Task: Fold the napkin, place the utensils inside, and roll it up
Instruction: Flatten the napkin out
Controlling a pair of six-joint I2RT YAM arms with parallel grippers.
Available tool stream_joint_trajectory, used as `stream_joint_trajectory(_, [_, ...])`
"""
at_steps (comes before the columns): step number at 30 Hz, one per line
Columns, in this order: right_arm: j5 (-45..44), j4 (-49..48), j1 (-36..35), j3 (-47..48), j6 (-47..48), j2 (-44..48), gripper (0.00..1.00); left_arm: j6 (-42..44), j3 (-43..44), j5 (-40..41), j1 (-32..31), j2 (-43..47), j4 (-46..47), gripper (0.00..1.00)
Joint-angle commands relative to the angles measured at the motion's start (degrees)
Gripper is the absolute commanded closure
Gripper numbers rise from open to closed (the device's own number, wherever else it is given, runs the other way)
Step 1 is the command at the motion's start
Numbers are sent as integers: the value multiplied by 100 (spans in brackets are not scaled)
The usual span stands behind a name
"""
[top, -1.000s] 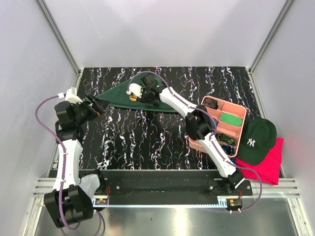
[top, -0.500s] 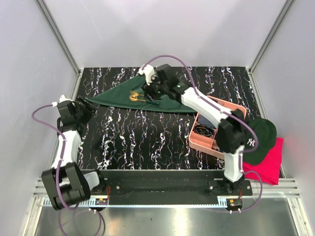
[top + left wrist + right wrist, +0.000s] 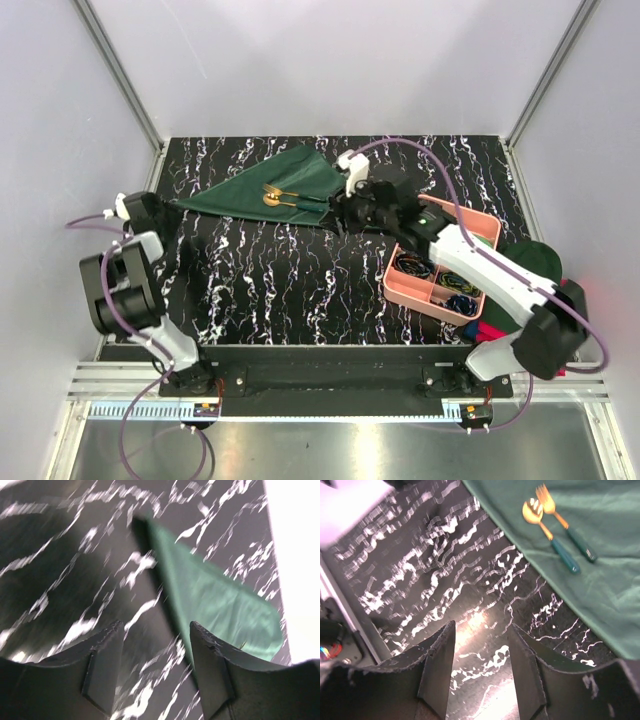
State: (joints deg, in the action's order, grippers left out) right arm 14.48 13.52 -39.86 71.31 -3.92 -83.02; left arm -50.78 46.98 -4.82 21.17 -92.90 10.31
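- Now holding left fingers (image 3: 102, 670) and right fingers (image 3: 437, 672) parted, gripping nothing, hovering above the tabletop (image 3: 300, 280).
- Leaving the napkin (image 3: 240, 192) folded into a triangle at the far side, utensils (image 3: 285, 199) lying on it.
- Awaiting, seemingly, only the rolling.

One napkin (image 3: 235, 192), two utensils (image 3: 285, 198), one tray (image 3: 400, 293)

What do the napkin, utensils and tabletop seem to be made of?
Napkin: soft cloth, matte dark green; it lies flat with a folded edge.
Utensils: probably metal heads, shiny gold, with dark green handles, perhaps plastic.
Tabletop: glossy black marble-look surface, white veins and glare; real stone or laminate unclear.
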Motion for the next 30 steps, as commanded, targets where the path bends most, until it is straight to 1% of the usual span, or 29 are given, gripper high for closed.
stream_joint_trajectory(1, [-243,-412,22,-231,-363,585,45,-46,723,166,45,-692,955,43])
stream_joint_trajectory(6, [-367,-403,39,-433,-530,735,44,-142,1190,8,124,-1370,894,44])
stream_joint_trajectory(9, [-393,-411,31,-486,-610,770,44,-160,1611,-124,151,-1835,754,46])
stream_joint_trajectory(15, [-455,-403,39,-513,-645,796,43,-134,2095,-221,177,-2293,500,49])
stream_joint_trajectory(23, [-516,-411,39,-522,-653,709,42,-46,2289,-256,204,-2548,420,54])
stream_joint_trajectory(26, [-499,-411,39,-486,-645,656,41,-46,2289,-300,212,-2601,411,58])
stream_joint_trajectory(30, [-499,-411,31,-469,-662,621,41,-54,2298,-327,212,-2654,411,60])
